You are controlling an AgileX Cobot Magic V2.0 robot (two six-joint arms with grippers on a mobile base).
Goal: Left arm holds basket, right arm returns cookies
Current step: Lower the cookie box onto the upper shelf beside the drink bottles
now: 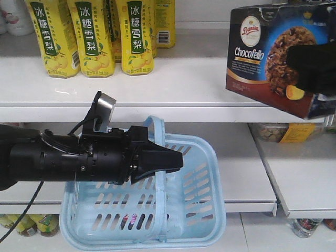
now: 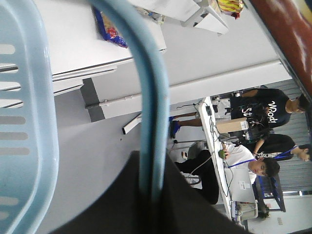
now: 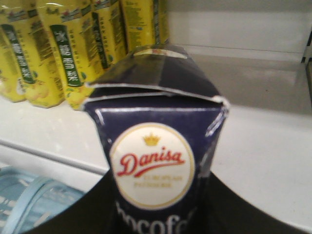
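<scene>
**Two arms busy: basket held, cookies nearly back on the shelf**

I read this as the return step. My right tool [image 1: 315,65] is clamped on the cookies [image 1: 265,52], carrying the box tilted in the air above the right end of the upper shelf [image 1: 173,86], well clear of the yellow drink cartons [image 1: 94,34] standing along its left part. My left tool [image 1: 157,160] is closed around the hoop handle [image 2: 151,112] of the basket [image 1: 194,210], which hangs in front of the lower shelf [image 1: 247,178].

As I judge it, the next move calls for levelling the box, bringing it further in over the bare shelf board right of the cartons, lowering until its base sits flat, then letting go. The left arm only needs to hold steady.

What I can't make out:
- The right tool's fingers are a dark blur over the box front, and the box's right edge is cut off by the frame.
- Whether the box base touches the shelf: it looks raised, but I cannot be sure.
- A small dark item inside the basket is unreadable through the slots.
</scene>
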